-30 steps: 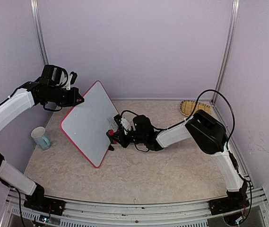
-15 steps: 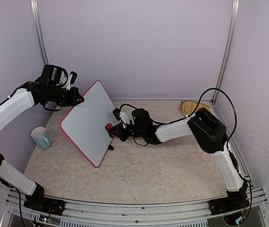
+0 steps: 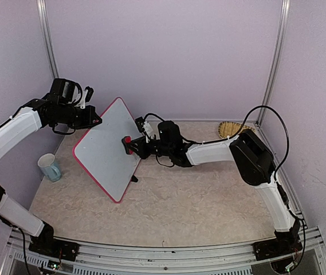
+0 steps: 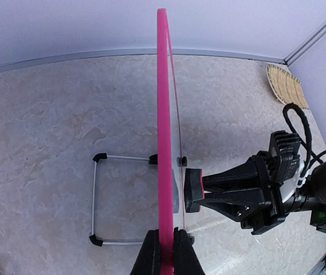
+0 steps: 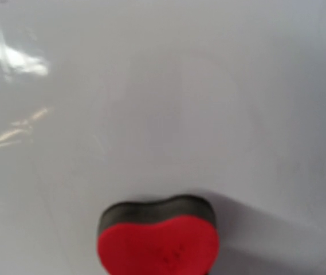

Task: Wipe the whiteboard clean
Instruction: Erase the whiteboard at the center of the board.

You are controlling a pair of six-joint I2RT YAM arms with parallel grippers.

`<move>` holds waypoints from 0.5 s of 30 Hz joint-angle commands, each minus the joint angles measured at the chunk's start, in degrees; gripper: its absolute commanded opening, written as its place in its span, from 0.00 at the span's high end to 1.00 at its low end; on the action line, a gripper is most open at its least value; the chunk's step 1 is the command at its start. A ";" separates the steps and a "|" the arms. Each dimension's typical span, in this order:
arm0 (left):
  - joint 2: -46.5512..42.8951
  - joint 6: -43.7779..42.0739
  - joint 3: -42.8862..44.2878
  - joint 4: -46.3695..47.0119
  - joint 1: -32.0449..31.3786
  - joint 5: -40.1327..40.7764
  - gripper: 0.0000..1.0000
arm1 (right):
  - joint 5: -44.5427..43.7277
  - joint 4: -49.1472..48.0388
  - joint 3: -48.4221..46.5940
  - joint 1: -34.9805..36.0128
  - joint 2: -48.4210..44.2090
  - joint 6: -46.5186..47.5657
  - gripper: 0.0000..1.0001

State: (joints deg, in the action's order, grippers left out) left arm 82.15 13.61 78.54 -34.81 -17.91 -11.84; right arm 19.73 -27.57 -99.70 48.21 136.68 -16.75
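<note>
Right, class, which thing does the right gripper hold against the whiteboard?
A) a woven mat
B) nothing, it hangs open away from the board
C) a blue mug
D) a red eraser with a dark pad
D: the right gripper is shut on a red eraser, whose dark pad meets the white face of the whiteboard.

Soft, even light fills our overhead view, and we see only faint shadows on the table (image 3: 208, 200). Our right wrist view is close and blurry: glare streaks smear the whiteboard (image 5: 163, 103) upper left, and the eraser (image 5: 158, 243) throws a dim shadow rightward. Our left wrist view looks crisp, its wall line bowed.
</note>
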 commanded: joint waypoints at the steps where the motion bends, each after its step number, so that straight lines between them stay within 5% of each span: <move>1: 0.91 -2.27 -0.93 0.35 -0.28 -0.73 1.00 | -0.14 -0.07 2.15 -0.48 2.89 -6.46 0.98; 15: 0.69 -2.21 -1.17 0.53 -0.28 -1.10 1.00 | 0.93 0.19 4.49 -1.71 4.88 -11.11 0.98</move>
State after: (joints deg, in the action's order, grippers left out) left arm 82.17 13.69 78.46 -34.74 -17.74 -11.79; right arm 18.72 -27.86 -94.96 46.74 139.20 -25.89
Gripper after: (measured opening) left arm 0.053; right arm 0.146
